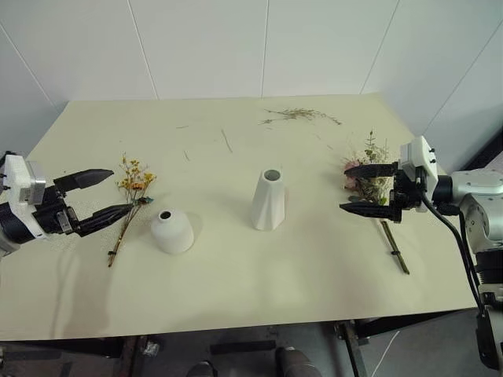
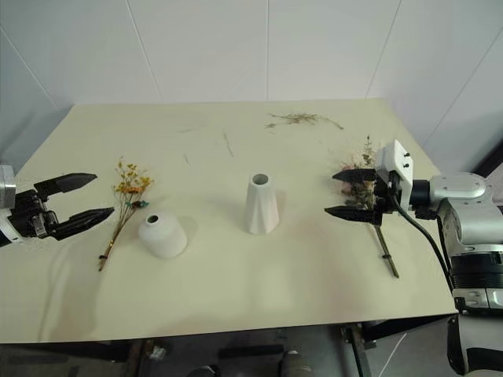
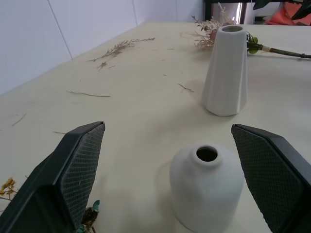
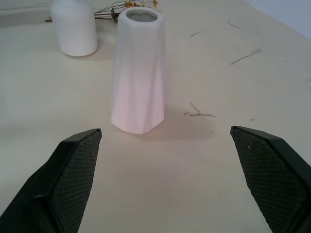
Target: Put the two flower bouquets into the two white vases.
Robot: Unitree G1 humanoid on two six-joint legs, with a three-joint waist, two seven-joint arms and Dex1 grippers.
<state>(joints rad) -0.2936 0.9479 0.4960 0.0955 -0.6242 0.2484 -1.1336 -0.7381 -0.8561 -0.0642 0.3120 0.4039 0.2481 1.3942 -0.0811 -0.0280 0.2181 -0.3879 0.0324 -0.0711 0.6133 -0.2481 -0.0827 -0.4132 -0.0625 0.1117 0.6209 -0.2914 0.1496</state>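
Left arm enters from 9 o'clock, its gripper (image 1: 100,195) pointing toward 3 o'clock, roughly level, black fingers spread wide and empty. Right arm enters from 3 o'clock, its gripper (image 1: 369,188) pointing toward 9 o'clock, tilted slightly downward, fingers likewise spread wide, grasping nothing.

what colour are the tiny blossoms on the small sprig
Yellow-orange, on the small sprig; clearest in the left eye view.

Two matte white vases stand on the table: one tall faceted cone (image 1: 269,199) and one short squat dome (image 1: 172,231). Two bouquets lie flat: one yellow-orange sprig (image 1: 132,196), one pink-rose bunch (image 2: 366,179). One clump of loose dried twigs (image 1: 299,115).
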